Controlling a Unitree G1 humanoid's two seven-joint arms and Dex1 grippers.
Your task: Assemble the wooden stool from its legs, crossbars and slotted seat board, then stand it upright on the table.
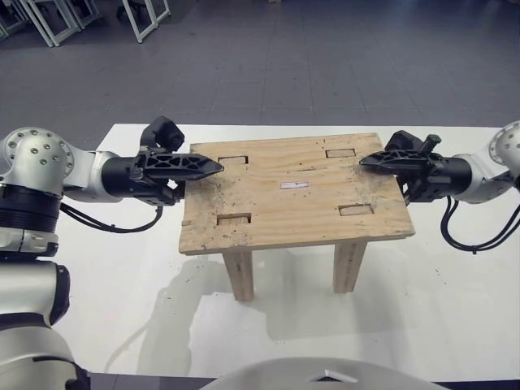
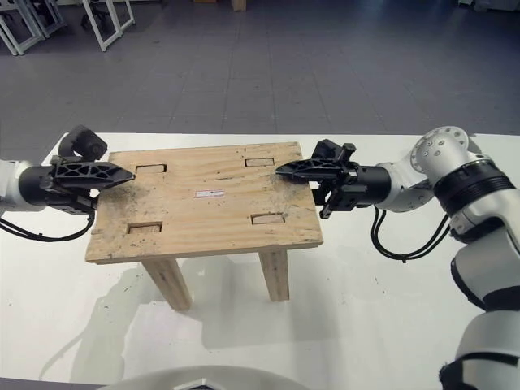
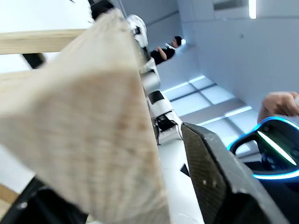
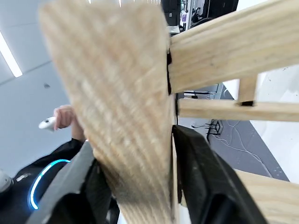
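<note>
The wooden stool stands upright on the white table (image 1: pixel 455 325), its slotted seat board (image 1: pixel 292 195) on top and two front legs (image 1: pixel 239 275) showing beneath. My left gripper (image 1: pixel 213 172) straddles the board's left edge. In the left wrist view a gap shows between the board (image 3: pixel 93 121) and one finger (image 3: pixel 215 177), so this gripper is open. My right gripper (image 1: pixel 367 162) is opening at the board's right edge. In the right wrist view, the fingers (image 4: pixel 201 168) stand either side of the board (image 4: pixel 126 102), and crossbars (image 4: pixel 224 51) run beneath it.
Bare white table surface surrounds the stool on all sides. Beyond the table's far edge lies grey floor with white metal frames (image 1: pixel 49 20) at the back left. A person's hand with a controller (image 4: pixel 58 119) shows in the room behind.
</note>
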